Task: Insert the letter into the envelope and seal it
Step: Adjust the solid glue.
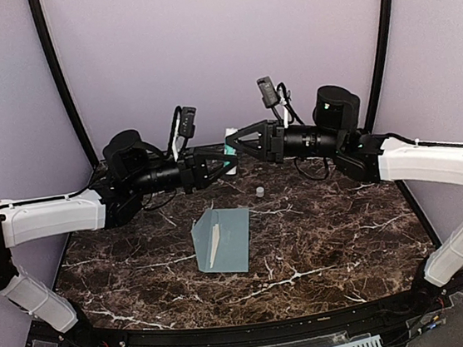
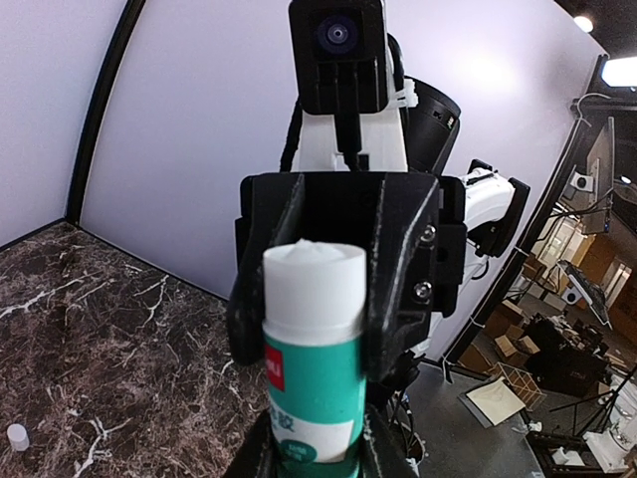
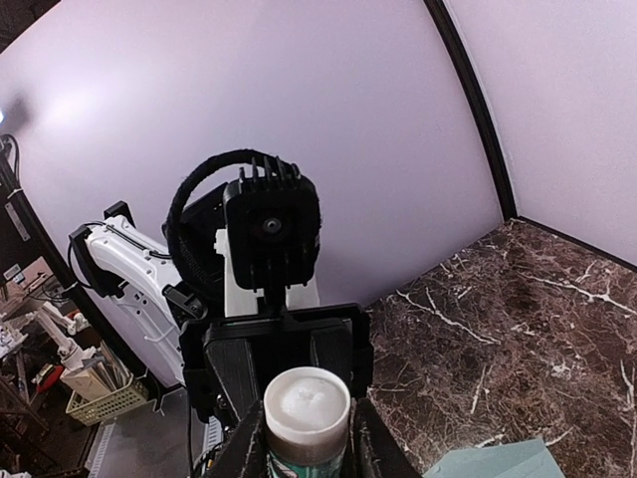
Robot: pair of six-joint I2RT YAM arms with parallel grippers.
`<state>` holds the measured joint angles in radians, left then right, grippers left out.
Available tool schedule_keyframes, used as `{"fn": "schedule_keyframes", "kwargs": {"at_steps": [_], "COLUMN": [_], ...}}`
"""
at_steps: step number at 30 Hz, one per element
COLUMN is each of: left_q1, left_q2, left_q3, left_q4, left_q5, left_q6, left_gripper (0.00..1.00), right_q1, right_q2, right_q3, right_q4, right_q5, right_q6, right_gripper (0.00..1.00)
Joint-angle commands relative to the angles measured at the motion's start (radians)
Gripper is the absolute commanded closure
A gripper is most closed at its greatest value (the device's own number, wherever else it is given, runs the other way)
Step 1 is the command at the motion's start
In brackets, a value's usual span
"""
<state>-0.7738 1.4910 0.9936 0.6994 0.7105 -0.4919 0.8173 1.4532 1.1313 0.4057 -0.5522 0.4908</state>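
The pale blue-grey envelope lies flat mid-table; its corner shows in the right wrist view. A pale sliver lies along it; I cannot tell whether it is the letter. Above the table's back, both grippers meet tip to tip on a white-and-green glue stick. My left gripper is shut on its green base. My right gripper closes round the white upper end, fingers against both sides.
A small white cap stands on the dark marble table behind the envelope, also low at the left in the left wrist view. Lilac walls enclose the back and sides.
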Motion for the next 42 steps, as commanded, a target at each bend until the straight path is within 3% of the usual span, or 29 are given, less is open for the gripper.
{"fn": "schedule_keyframes", "kwargs": {"at_steps": [1, 6, 14, 16, 20, 24, 28, 31, 34, 42], "left_q1": [-0.009, -0.016, -0.018, -0.018, -0.018, -0.02, -0.029, -0.04, -0.041, -0.041], "left_q2": [-0.011, -0.011, -0.007, -0.007, -0.009, -0.017, -0.025, -0.025, -0.021, -0.008], "left_q3": [0.013, 0.016, 0.017, 0.018, 0.022, 0.022, 0.045, 0.062, 0.067, 0.055], "left_q4": [0.005, -0.003, -0.006, -0.013, -0.067, -0.146, -0.258, -0.304, -0.295, -0.199], "left_q5": [0.02, 0.012, 0.001, -0.006, -0.037, -0.085, -0.165, -0.227, -0.227, -0.129], "left_q6": [0.02, 0.025, 0.025, 0.029, 0.044, 0.077, 0.133, 0.168, 0.166, 0.099], "left_gripper": [1.0, 1.0, 0.98, 0.88, 0.45, 0.32, 0.31, 0.36, 0.46, 0.53], "right_q1": [-0.004, -0.004, -0.004, -0.006, -0.012, -0.012, -0.012, -0.012, -0.012, -0.026], "right_q2": [0.013, 0.029, 0.025, 0.019, 0.007, -0.012, -0.02, -0.019, -0.016, -0.027], "right_q3": [0.028, 0.034, 0.031, 0.027, 0.027, 0.025, 0.025, 0.025, 0.029, 0.017], "right_q4": [0.031, 0.028, 0.039, 0.034, 0.011, -0.022, -0.043, -0.052, -0.056, -0.029], "right_q5": [-0.021, -0.036, -0.023, -0.004, 0.034, 0.092, 0.128, 0.139, 0.13, 0.049], "right_q6": [0.011, 0.021, 0.036, 0.038, 0.032, 0.012, 0.001, -0.004, -0.004, 0.007], "right_gripper": [0.73, 0.76, 0.92, 0.94, 0.95, 0.96, 0.96, 0.96, 0.96, 0.96]}}
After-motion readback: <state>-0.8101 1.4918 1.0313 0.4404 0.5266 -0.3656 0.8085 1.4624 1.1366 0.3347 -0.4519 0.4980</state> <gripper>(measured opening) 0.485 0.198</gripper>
